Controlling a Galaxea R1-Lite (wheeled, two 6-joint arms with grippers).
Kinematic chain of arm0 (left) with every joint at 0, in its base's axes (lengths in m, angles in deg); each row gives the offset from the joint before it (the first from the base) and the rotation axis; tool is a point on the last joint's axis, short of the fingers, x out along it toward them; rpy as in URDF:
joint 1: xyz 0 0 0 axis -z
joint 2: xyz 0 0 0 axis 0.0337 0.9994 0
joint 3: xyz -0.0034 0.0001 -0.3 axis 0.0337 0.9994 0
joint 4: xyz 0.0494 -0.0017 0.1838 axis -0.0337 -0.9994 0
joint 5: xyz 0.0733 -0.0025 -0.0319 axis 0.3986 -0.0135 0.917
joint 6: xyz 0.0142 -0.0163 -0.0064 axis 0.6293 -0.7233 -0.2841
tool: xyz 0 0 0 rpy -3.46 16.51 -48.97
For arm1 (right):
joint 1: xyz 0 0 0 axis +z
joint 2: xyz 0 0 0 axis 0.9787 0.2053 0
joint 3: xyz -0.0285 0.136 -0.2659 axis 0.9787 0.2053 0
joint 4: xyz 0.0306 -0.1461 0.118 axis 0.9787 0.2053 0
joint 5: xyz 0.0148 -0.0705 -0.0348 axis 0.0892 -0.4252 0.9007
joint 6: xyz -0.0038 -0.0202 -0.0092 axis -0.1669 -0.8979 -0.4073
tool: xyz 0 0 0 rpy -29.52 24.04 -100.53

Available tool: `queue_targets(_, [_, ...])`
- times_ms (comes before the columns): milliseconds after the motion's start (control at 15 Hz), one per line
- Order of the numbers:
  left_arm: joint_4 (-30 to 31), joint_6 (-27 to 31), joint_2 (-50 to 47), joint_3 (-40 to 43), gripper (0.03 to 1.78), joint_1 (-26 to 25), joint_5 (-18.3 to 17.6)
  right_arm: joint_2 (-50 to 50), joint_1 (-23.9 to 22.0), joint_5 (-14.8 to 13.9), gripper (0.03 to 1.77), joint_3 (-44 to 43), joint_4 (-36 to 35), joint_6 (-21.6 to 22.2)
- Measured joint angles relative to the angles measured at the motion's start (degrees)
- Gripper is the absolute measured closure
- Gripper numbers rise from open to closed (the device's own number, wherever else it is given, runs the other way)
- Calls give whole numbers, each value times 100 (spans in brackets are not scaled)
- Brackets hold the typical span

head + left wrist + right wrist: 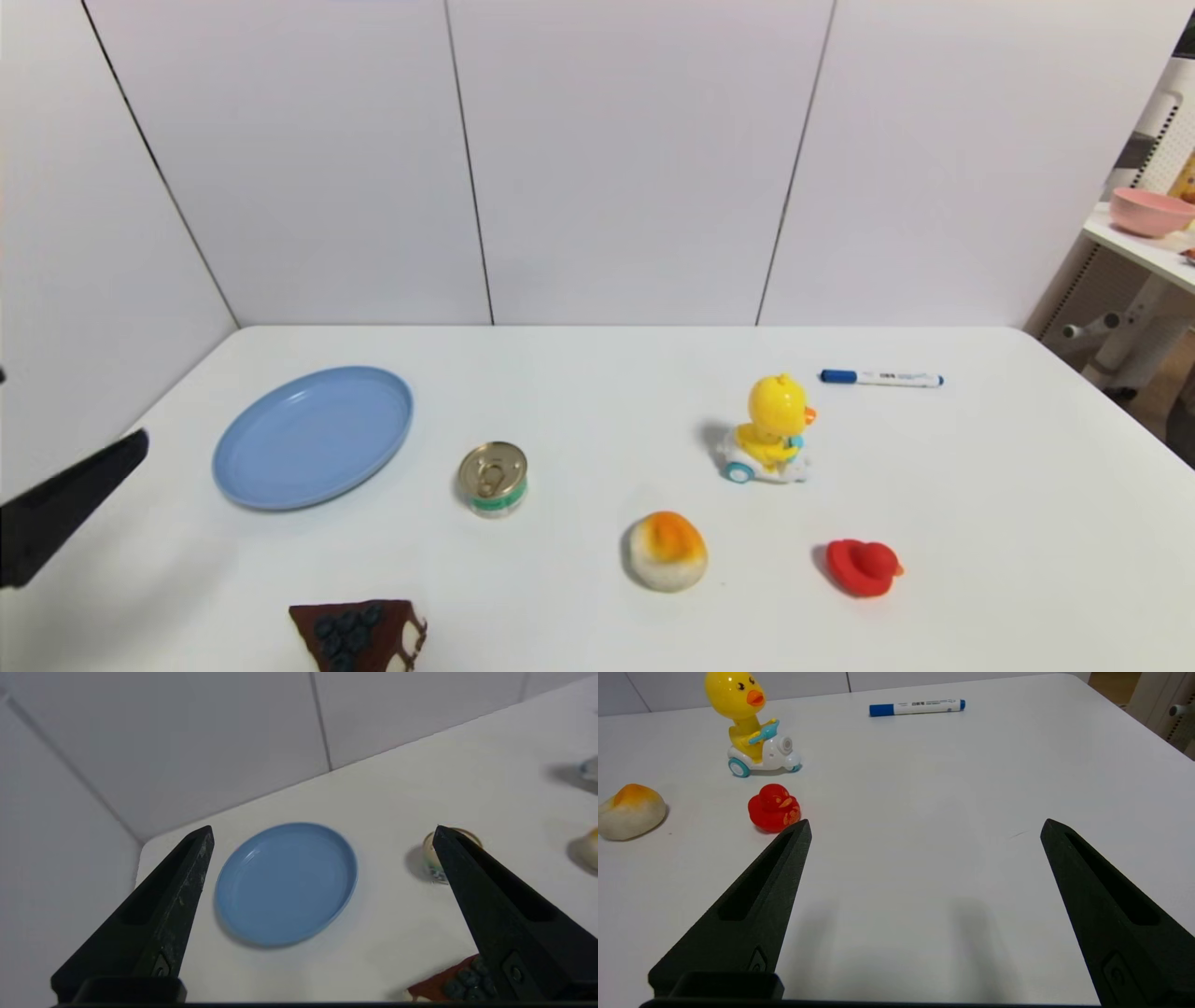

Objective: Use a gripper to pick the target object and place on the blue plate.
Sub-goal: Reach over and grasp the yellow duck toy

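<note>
The target object, a yellow duck riding a white toy car with blue wheels [773, 429], stands upright right of the table's middle; the right wrist view also shows the duck [747, 732]. The blue plate [313, 437] lies bare at the left. My left gripper [323, 828] hovers open and holding nothing over the table's left side, near the plate [286, 883]; one of its fingers [84, 490] shows at the head view's left edge. My right gripper [927, 821] is open and holding nothing above bare table, nearer to me than the duck and to its right.
A small tin can [493, 479] sits right of the plate. A white-and-orange bun [665, 551] and a red rubber duck [864, 567] lie in front of the target. A blue-capped marker [882, 378] lies behind it. A chocolate cake slice [359, 635] sits at the front edge.
</note>
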Motion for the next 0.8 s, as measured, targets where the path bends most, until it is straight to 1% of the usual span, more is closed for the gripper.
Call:
queue_targets(133, [-478, 631, 792, -837, 12, 350, -738, 0, 0, -2, 10, 0, 2, 0])
queue_targets(200, [-778, 900, 1172, -1182, 12, 656, -1030, 0, 0, -2, 10, 0, 5, 0])
queue_targets(267, [-1078, 1123, 1571, -1504, 12, 1023, -1234, 0, 0, 0, 10, 0, 2, 0])
queue_targets(400, [-1386, 1332, 2311, -1950, 12, 1663, -1364, 0, 0, 0, 10, 0, 2, 0])
queue_targets(533, [-1471, 1563, 3110, -2310, 12, 2203, -1406, 0, 0, 0, 10, 0, 5, 0])
queue_targets(667, [-1437, 1737, 3849, -2595, 12, 2638, -1424, 0, 0, -2, 10, 0, 2, 0])
queue_targets(800, [-1245, 1792, 4609, -2894, 12, 2996, -1430, 0, 0, 0, 10, 0, 5, 0])
